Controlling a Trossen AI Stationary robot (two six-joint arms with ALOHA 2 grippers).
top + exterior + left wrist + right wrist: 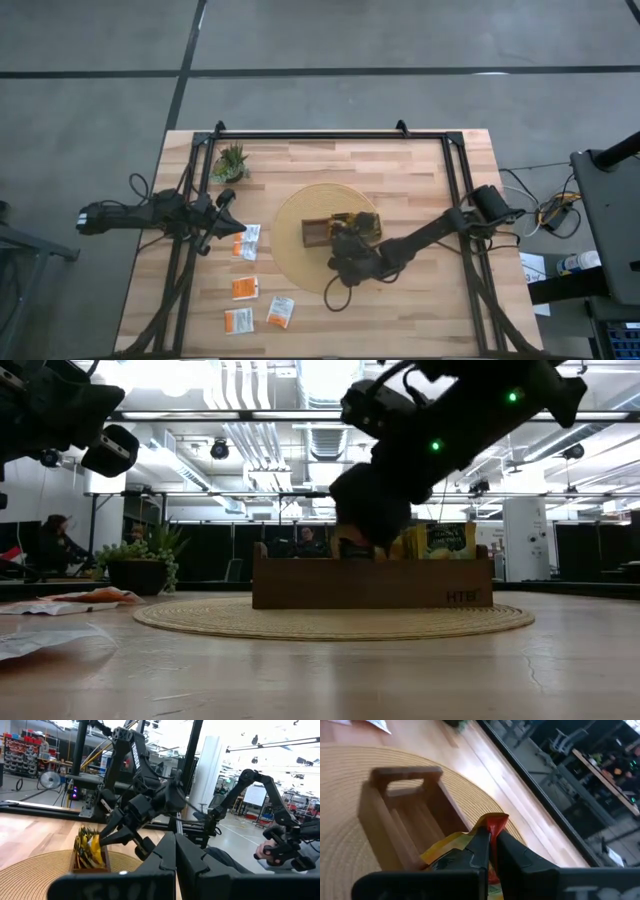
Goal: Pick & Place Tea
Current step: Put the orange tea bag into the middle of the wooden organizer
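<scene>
Tea sachets (246,241) are lying loose on the wooden table (420,300), four of them near our left arm's side, white-and-orange and orange, well apart from the round woven mat (290,262). We are holding our right gripper (492,840) over the dark wooden tray (405,815) that is sitting on the mat, and its fingers are pinching together on one orange-red sachet (495,824). Yellow sachets (440,541) are already standing in the tray's end nearest that gripper, while the compartments toward the tray's other end are showing bare wood. We are keeping our left gripper (226,226) raised above the table just beside the loose sachets, its fingers pressed together on nothing. A small potted plant (231,161) is standing near the table's far corner.
</scene>
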